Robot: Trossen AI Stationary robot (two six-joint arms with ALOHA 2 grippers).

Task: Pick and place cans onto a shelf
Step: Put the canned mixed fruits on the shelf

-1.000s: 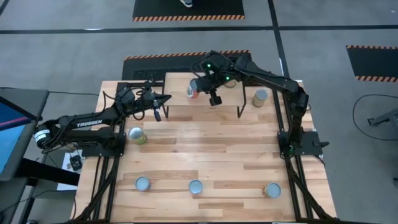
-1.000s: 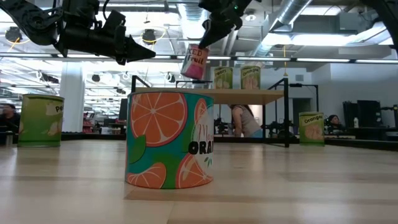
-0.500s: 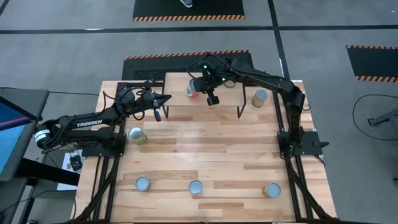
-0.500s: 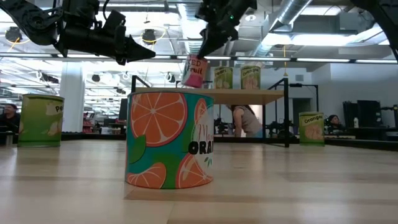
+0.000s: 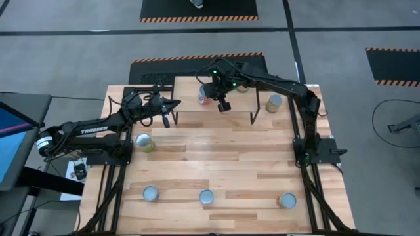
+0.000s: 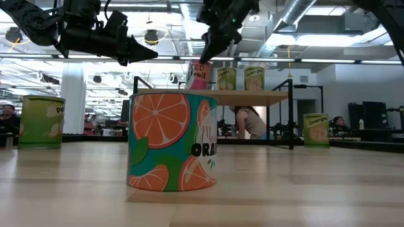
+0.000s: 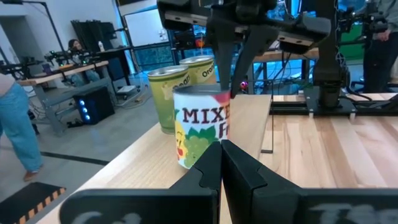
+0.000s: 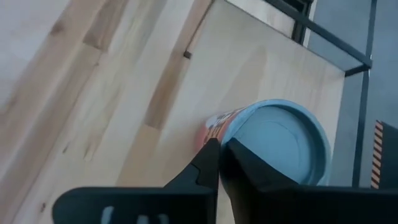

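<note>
A red-and-white "Mixed Fruit" can (image 5: 204,96) with a silvery-blue lid (image 8: 280,142) is at the left part of the light-wood shelf (image 5: 226,115), slightly tilted (image 6: 198,74). My right gripper (image 5: 214,97) is part open at its top rim. Two green-labelled cans (image 6: 225,78) (image 6: 254,77) stand farther along the shelf. My left gripper (image 5: 176,103) is shut and empty, hovering level just left of the shelf, pointing at the can (image 7: 202,134). My right gripper pinches the can's top rim (image 8: 219,127) between its two fingertips, on the side toward the table's near edge. The fingers (image 7: 244,59) come from above, slanting down. The can leans slightly, its bottom at the shelf top (image 7: 199,163).
On the tabletop stand an olive-green can (image 5: 144,142) at the left, a can (image 5: 275,102) right of the shelf, and three cans along the near edge (image 5: 151,193) (image 5: 207,197) (image 5: 287,200). An orange-labelled can (image 6: 172,142) fills the low view's foreground. People show in the room behind.
My right gripper has gone down and a little toward the table's left with the Mixed Fruit can. The can hung tilted above the shelf and has come down to the shelf top, still leaning.
</note>
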